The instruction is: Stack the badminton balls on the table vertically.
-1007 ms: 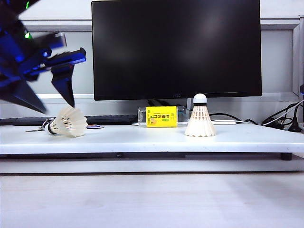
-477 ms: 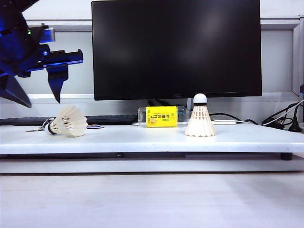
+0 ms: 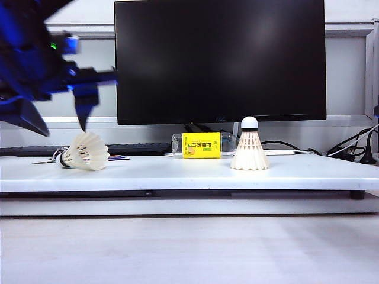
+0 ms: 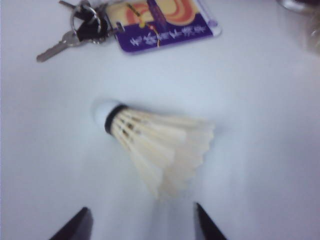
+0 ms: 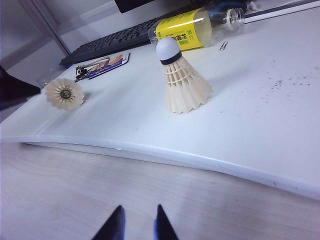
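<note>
The badminton balls are sitting well apart on the table (image 3: pixel 177 174): one (image 3: pixel 249 145) is standing upright on its skirt near the middle, cork up; the other (image 3: pixel 86 151) is lying on its side towards the left end, just beside a bunch of keys with a card tag (image 4: pixel 150 22). The lying one's long axis is running roughly level along the board, skirt mouth facing the right arm's side. The left gripper (image 3: pixel 56 121) is hovering just above it, jaws standing wide and empty, the shuttlecock lying ahead of the tips. The right gripper (image 5: pixel 136 225) is hanging off the front edge, far from both, its tips close together and holding nothing. The left arm is clearly the nearer.
</note>
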